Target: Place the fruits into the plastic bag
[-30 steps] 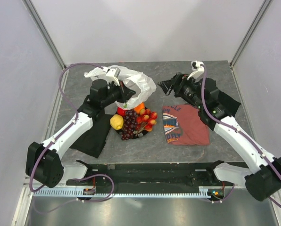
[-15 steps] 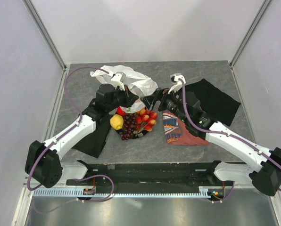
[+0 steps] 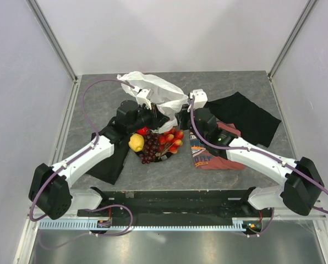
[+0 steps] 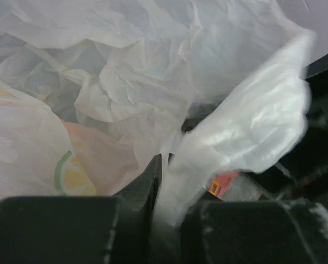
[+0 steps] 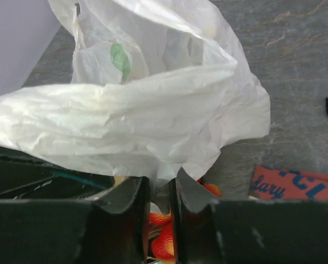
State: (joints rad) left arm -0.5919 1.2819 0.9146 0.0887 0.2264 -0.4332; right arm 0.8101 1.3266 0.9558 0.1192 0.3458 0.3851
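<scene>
Opening the plastic bag (image 3: 153,91), bunched just behind the plate (image 3: 165,154) of fruits (image 3: 158,141): left gripper (image 4: 163,165) pinching a fold, right gripper (image 5: 163,190) narrowing around bag edge. Best: spreading both holds apart, keeping film taut, untorn.

The plastic bag (image 3: 153,89) was thin and white with a yellow lemon slice and green leaves printed on it. The lemon (image 3: 135,142) was yellow, the grapes (image 3: 151,146) dark purple. The T-shirt (image 3: 211,154) was red with blue letters. The surface (image 3: 98,99) was grey stone.
</scene>
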